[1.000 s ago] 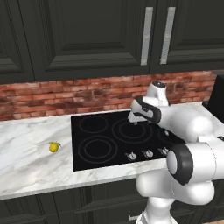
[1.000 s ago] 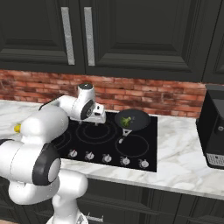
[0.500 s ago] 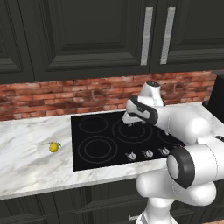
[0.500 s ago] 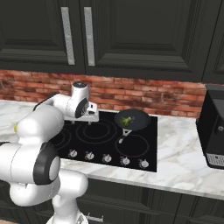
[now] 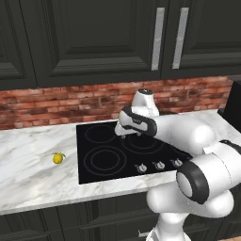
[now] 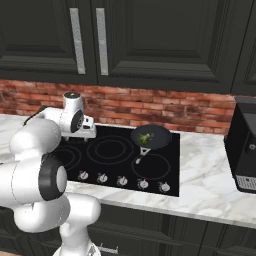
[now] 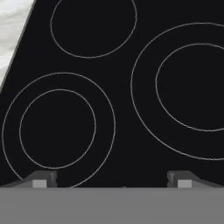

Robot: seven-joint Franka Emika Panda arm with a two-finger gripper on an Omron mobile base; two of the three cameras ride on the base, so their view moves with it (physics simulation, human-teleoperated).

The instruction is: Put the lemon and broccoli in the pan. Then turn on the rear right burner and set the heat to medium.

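The lemon lies on the marble counter, left of the black cooktop. The dark pan sits on the rear right burner, handle toward the front, and the broccoli rests inside it. My gripper hangs open over the rear middle of the cooktop, well left of the pan and right of the lemon. In the hand view its fingertips stand wide apart above bare burner rings, nothing between them.
Several burner knobs run along the cooktop's front edge. A dark coffee machine stands on the counter at the far right. A brick backsplash and dark cabinets rise behind the cooktop.
The arm has swung left across the cooktop, away from the pan and toward the lemon's side. The gripper has stayed open.
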